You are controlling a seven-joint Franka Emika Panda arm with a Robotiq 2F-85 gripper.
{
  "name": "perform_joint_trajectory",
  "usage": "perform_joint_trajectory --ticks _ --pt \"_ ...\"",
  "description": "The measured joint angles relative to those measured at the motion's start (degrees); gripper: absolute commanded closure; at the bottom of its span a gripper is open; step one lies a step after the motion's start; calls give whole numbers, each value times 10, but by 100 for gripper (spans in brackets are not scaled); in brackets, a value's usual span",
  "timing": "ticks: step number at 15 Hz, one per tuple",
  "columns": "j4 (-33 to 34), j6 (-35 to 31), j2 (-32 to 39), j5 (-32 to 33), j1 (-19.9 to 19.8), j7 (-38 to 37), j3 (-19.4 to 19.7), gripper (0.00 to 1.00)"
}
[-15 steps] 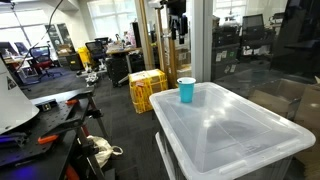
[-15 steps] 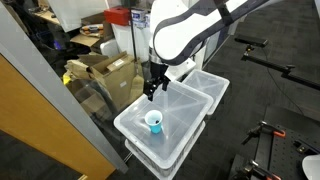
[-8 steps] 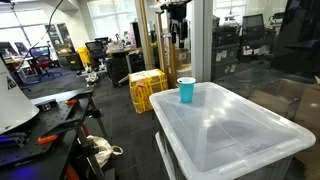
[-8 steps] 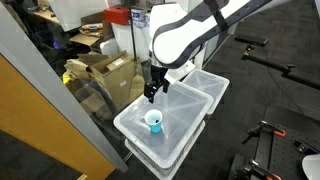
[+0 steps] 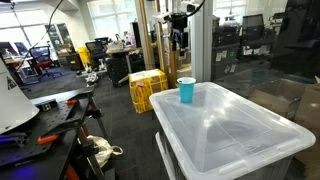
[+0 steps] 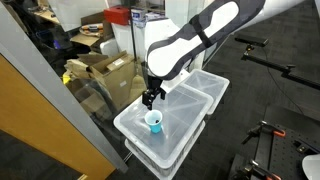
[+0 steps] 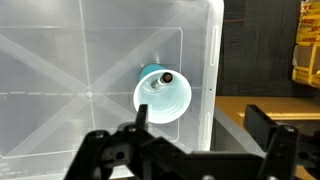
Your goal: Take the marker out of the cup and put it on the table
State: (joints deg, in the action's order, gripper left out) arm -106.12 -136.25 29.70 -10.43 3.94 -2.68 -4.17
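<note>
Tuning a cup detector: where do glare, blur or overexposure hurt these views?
Wrist view: the dark gripper is blurred up close, the light-blue tapered cup sharp, pale streaks across the translucent white plastic box lid are ribs, not glare. In an exterior view, bright windows blow out.

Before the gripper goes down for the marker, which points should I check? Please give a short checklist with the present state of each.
1. Gripper open, fingers wide apart in wrist view: ok.
2. Marker inside the cup, its end near the rim: ok.
3. Cup upright on the box lid: ok.
4. Gripper above the cup, not touching it: ok.
5. Marker centred between the fingers: not ok, it sits toward one finger in wrist view.
6. Cup stays put when the marker is pulled, given that it stands near the lid's edge: cannot tell.
</note>
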Motion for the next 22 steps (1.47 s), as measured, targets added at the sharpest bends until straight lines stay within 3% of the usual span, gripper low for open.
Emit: perform_joint_trajectory --ticks 2,9,16,22 --pt "8 0 13 0 2 0 0 22" --pt "27 0 47 0 4 -21 0 21" --pt "47 0 77 0 4 -43 3 30" --pt "74 0 105 0 4 -67 9 31"
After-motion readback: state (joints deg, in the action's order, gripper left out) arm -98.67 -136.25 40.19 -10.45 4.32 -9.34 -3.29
